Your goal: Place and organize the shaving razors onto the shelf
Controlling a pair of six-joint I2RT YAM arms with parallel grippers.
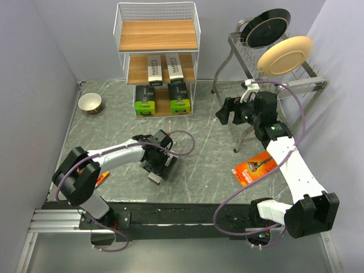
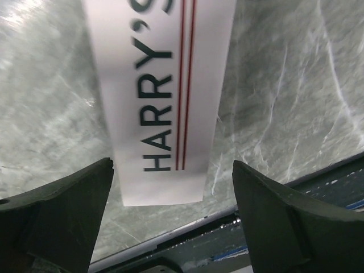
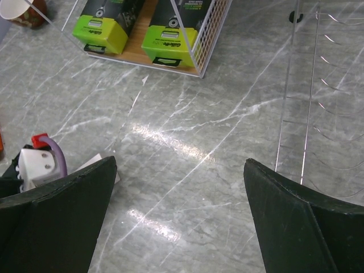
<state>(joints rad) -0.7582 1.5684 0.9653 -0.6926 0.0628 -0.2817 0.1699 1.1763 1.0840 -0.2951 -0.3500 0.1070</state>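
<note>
While the left gripper (image 2: 172,166) hangs spread wide above the marble tabletop (image 2: 296,79), a long white HARRY'S box (image 2: 162,96) lies flat directly beneath it, its near end framed between the two dark fingers (image 2: 62,210). Also parted and holding nothing, the right gripper (image 3: 181,164) hovers with the white wire shelf (image 3: 211,31) ahead and to its left. Two black boxes with lime-green ends (image 3: 105,25) sit on the bottom tier, and two more HARRY'S boxes (image 1: 154,69) on the middle one. A flat orange razor pack (image 1: 255,168) lies on the table nearer the front edge than the right gripper, beside its arm.
</note>
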